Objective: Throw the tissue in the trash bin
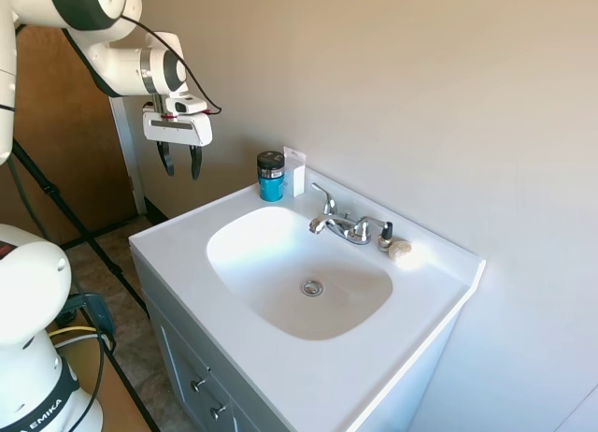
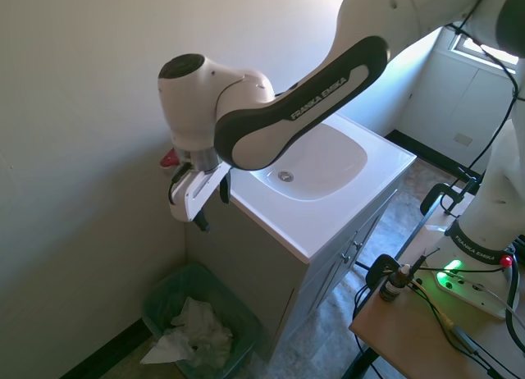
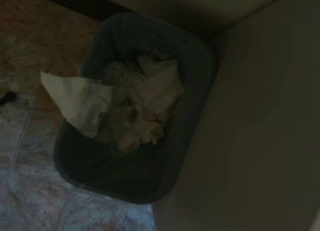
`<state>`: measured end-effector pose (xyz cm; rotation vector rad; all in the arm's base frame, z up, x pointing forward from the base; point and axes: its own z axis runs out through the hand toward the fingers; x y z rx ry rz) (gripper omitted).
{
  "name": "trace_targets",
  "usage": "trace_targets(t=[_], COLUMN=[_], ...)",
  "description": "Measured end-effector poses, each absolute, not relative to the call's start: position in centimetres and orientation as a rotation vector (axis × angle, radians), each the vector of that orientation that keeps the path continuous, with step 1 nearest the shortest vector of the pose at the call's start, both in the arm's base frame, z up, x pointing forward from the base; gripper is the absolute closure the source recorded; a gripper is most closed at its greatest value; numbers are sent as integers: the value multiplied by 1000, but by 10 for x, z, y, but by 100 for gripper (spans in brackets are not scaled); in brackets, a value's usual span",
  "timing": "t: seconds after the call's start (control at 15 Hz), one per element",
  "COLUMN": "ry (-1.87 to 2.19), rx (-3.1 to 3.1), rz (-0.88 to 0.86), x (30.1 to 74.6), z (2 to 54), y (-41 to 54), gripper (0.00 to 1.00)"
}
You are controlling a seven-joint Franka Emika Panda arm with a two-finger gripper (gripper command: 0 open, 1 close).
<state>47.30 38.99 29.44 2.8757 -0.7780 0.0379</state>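
Bathroom vanity with a white Franka arm reaching past its end. The gripper (image 1: 181,159) hangs in the air beyond the edge of the bench (image 1: 177,240), off the side that carries the blue container (image 1: 271,177), its fingers (image 1: 165,157) pointing down, fully parted and holding nothing. In the second exterior view the gripper (image 2: 212,208) sits beside the vanity's side wall, above the trash bin (image 2: 164,293) that stands on the floor against the wall.

The bin, dark green, holds crumpled white paper; the tissue (image 2: 197,334) lies among this paper inside the bin, and one flat sheet droops over the rim. The wrist view looks straight down into the bin (image 3: 75,161) and shows the same white wad (image 3: 132,116), dim and somewhat blurred; which fold belongs to which piece cannot be told.

On the bench, the sink basin (image 1: 243,254) with its drain (image 1: 312,287) lies in the middle, the chrome faucet (image 1: 346,226) behind it, and a small beige lump (image 1: 400,250) just beside the faucet.
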Motion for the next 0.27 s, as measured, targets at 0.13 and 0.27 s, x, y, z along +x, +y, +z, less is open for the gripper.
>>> trace_targets(t=[0.13,0.27], ry=[-840,-915], rx=[2863,2851], rz=[63,90], x=[467,461], z=[311,323], y=[352,311], gripper=[0,0])
